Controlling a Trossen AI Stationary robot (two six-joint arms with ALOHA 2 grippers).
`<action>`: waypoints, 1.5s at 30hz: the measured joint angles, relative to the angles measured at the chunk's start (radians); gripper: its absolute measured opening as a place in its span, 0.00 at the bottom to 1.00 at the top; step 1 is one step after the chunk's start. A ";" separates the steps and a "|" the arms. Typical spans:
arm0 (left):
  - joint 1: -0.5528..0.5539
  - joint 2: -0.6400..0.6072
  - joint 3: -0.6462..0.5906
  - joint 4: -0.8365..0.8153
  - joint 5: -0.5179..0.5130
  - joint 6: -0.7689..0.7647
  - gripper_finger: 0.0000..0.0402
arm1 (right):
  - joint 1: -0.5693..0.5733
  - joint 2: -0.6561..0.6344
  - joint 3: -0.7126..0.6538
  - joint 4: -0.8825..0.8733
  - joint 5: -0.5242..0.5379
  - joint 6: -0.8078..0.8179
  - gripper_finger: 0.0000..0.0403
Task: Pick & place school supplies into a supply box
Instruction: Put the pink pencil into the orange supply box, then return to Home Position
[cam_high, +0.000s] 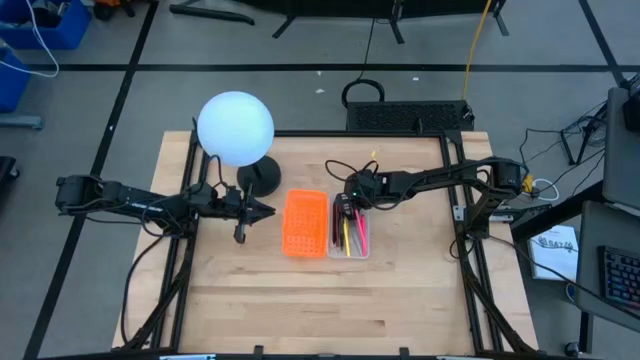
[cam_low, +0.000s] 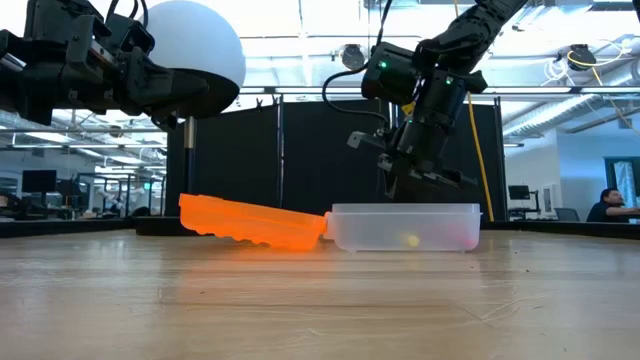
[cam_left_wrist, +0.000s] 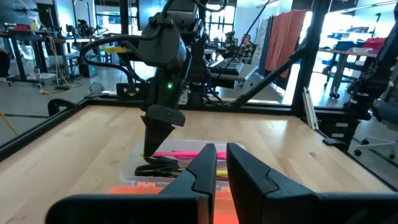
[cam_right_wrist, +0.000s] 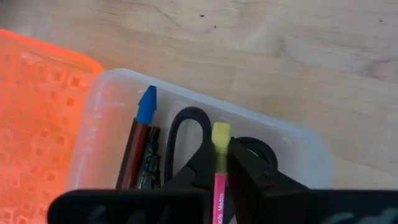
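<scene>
On the left side of the light wooden desk (cam_high: 300, 300), the left arm is stretched out level, well above the desk, pointing toward the middle. Its left pincer (cam_high: 243, 232) hangs above bare wood, just beside the orange perforated plastic panel (cam_high: 305, 222), and its two dark fingers (cam_left_wrist: 205, 168) stand a little apart with nothing between them. Behind this arm stands a white round ball lamp on a black base (cam_high: 236, 128).

The orange panel is joined to the small clear plastic supply box (cam_high: 350, 235), which sits near the desk's centre. In the low view the panel is tilted, with its far end raised, while the box lies flat.

Inside the box lie the thin pens and pencils (cam_high: 350, 235), pink, yellow, red and dark; a red one carries a blue cap (cam_right_wrist: 147, 106). The small scissors with black handles (cam_right_wrist: 186, 140) lie in the box too.

The right arm reaches in from the right edge, bent at the elbow, with its wrist pointing steeply down. The right pincer (cam_right_wrist: 219, 163) is lowered into the box end, and its fingers are closed on a pink pencil with a yellow eraser (cam_right_wrist: 220, 155), right beside the scissor handles.
</scene>
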 joint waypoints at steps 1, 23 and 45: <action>0.000 0.000 0.000 -0.001 0.000 0.000 0.12 | -0.001 0.000 -0.003 0.003 0.000 0.000 0.05; 0.000 0.000 0.000 -0.012 -0.001 0.017 0.12 | 0.002 -0.090 -0.007 0.020 -0.021 -0.189 0.30; 0.000 0.000 0.000 -0.013 -0.001 0.032 0.12 | -0.025 -0.077 0.051 -0.154 -0.154 -0.278 0.42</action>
